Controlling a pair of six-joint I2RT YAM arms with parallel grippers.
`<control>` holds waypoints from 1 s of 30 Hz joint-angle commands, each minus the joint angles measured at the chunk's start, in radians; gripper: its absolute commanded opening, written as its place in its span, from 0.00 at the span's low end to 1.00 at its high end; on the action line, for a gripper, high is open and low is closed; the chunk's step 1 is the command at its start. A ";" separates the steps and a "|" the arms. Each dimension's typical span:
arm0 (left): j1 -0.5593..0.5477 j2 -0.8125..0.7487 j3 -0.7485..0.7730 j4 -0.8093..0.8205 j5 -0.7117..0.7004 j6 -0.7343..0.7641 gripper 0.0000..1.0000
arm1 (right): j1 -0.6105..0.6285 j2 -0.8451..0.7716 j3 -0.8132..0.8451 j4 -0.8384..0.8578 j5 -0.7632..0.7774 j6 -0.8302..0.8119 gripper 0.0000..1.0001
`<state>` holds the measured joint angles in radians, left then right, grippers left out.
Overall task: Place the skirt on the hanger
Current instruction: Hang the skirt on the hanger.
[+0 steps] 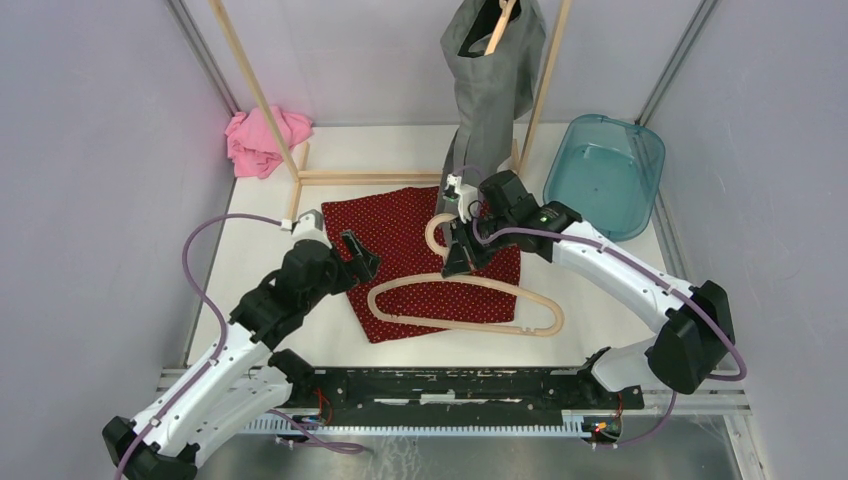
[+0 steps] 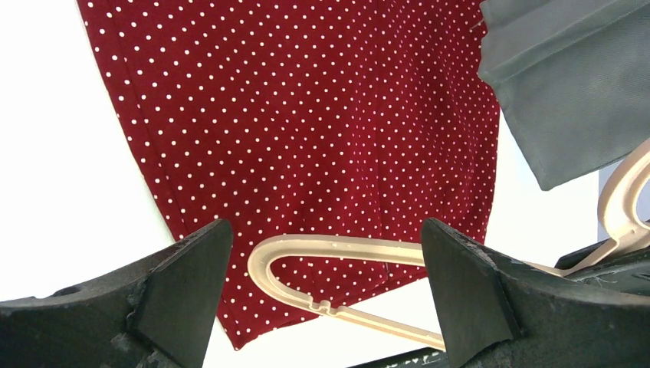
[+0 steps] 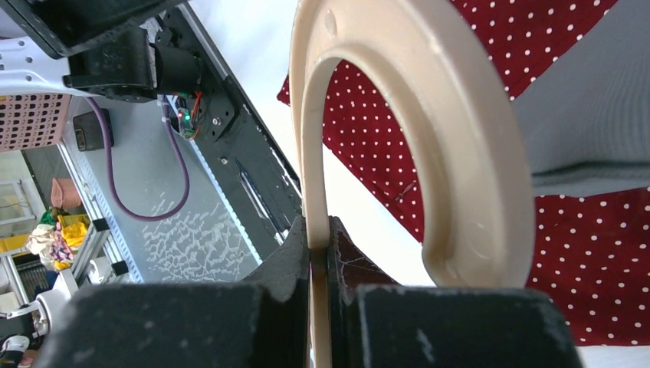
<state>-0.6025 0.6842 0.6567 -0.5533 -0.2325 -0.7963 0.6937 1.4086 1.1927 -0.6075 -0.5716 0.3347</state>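
A dark red skirt (image 1: 405, 235) with white dots lies flat on the white table. A beige plastic hanger (image 1: 470, 326) is held in the air above its near half, with the hook end toward the back. My right gripper (image 1: 458, 262) is shut on the hanger's thin neck just below the hook (image 3: 460, 153); the wrist view shows that gripper (image 3: 320, 238) with both pads pressed against the beige strip. My left gripper (image 1: 360, 252) hovers at the skirt's left edge, open wide. In its wrist view the hanger's rounded left end (image 2: 306, 253) lies between the left gripper's (image 2: 326, 284) fingers, untouched, over the skirt (image 2: 306, 115).
A grey garment (image 1: 490, 80) hangs on a wooden rack (image 1: 370, 178) at the back, its hem brushing the skirt's far edge. A pink cloth (image 1: 262, 140) lies at the back left. A teal plastic tub (image 1: 605, 172) stands at the back right.
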 commanded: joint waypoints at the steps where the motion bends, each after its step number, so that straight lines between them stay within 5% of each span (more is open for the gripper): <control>1: -0.002 -0.001 0.021 0.008 -0.037 -0.046 0.99 | 0.002 -0.044 -0.015 0.042 0.004 0.011 0.01; 30: -0.002 0.027 -0.013 0.057 -0.004 -0.086 0.99 | 0.001 -0.108 -0.076 0.060 -0.023 0.010 0.01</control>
<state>-0.6025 0.7139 0.6456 -0.5438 -0.2329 -0.8417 0.6937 1.3300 1.1103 -0.5919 -0.5747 0.3397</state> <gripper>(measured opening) 0.990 0.076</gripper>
